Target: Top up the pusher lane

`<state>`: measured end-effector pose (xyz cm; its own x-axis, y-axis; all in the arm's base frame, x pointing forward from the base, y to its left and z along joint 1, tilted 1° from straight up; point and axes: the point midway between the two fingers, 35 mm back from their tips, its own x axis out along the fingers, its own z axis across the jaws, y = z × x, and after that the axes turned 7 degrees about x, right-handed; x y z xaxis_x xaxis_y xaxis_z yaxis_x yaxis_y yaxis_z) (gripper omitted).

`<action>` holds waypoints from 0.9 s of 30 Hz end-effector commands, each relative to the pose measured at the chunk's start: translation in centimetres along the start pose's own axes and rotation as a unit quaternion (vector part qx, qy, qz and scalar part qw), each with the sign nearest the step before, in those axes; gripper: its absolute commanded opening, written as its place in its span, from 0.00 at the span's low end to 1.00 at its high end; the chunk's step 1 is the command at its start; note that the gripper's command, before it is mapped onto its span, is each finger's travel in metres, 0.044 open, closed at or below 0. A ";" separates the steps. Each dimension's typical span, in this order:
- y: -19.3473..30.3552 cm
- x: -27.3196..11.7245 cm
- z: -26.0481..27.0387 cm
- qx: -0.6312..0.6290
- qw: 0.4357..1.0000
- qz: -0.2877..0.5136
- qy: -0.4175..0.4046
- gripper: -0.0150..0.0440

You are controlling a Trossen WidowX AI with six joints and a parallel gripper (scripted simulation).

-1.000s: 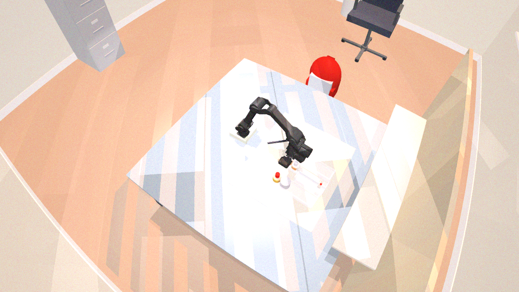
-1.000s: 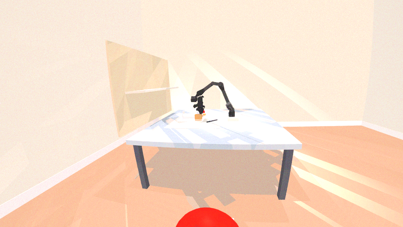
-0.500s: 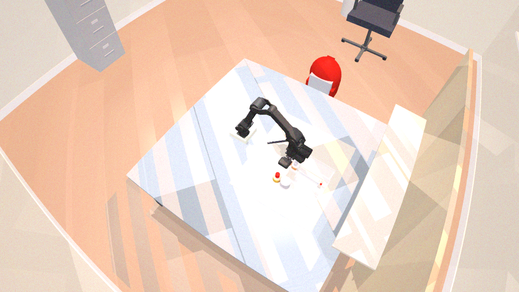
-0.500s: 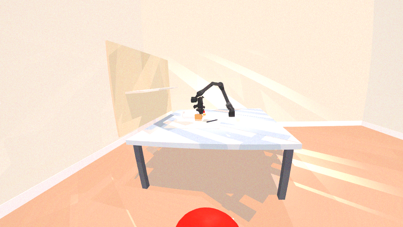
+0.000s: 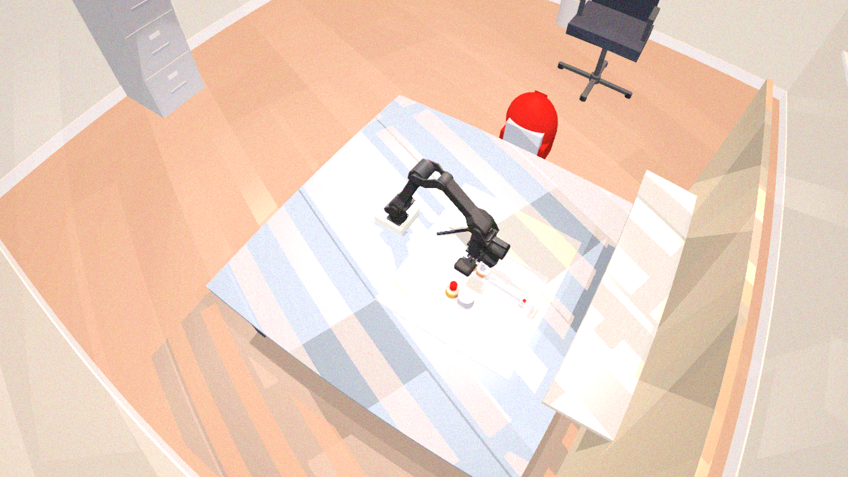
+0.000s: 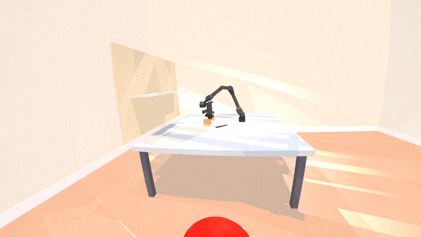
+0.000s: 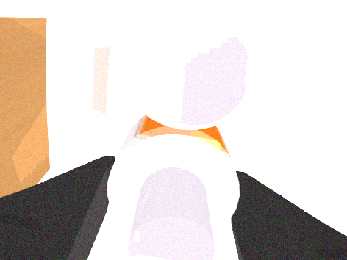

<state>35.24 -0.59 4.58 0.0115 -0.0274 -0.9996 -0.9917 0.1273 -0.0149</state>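
Note:
My gripper (image 7: 173, 175) is shut on a jar (image 7: 173, 206) with a white top and an orange band. Its base is hidden. Directly ahead, a second round white top (image 7: 215, 81), partly shaded lilac, overlaps the view of the band; contact cannot be told. A white-and-orange jar (image 5: 482, 271) shows beside the gripper in the top view; whether it is the held one is unclear. The pale lane is washed out, with a small red-marked part (image 5: 524, 301) towards its far end. The front stop and pusher plate cannot be made out.
A red-capped jar (image 5: 452, 289) with a yellow base and a pale round-topped item (image 5: 466, 298) stand close by. An orange block (image 6: 207, 121) (image 7: 22, 92) is left in the wrist view. A black rod (image 6: 221, 126) lies nearer the arm base. A raised shelf (image 5: 629, 284) runs beside the table.

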 end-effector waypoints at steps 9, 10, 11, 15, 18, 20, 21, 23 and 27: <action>-0.5 0.4 0.1 0.002 1.000 -0.011 -0.002 0.25; -0.4 0.4 0.1 0.002 1.000 -0.011 -0.002 0.25; -0.4 0.5 0.1 0.002 1.000 -0.011 -0.002 0.25; -0.3 0.5 0.1 0.002 1.000 -0.011 -0.002 0.25; -0.3 0.5 0.1 0.002 1.000 -0.011 -0.002 0.25; -0.3 0.5 0.1 0.002 1.000 -0.011 -0.002 0.25; -0.2 0.5 0.1 0.002 1.000 -0.011 -0.002 0.25; -0.2 0.5 0.1 0.002 1.000 -0.011 -0.002 0.25; -0.1 0.5 0.0 0.002 1.000 -0.011 -0.002 0.25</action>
<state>35.10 -0.60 4.01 0.0185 -0.0274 -0.9995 -0.9916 0.1277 -0.0219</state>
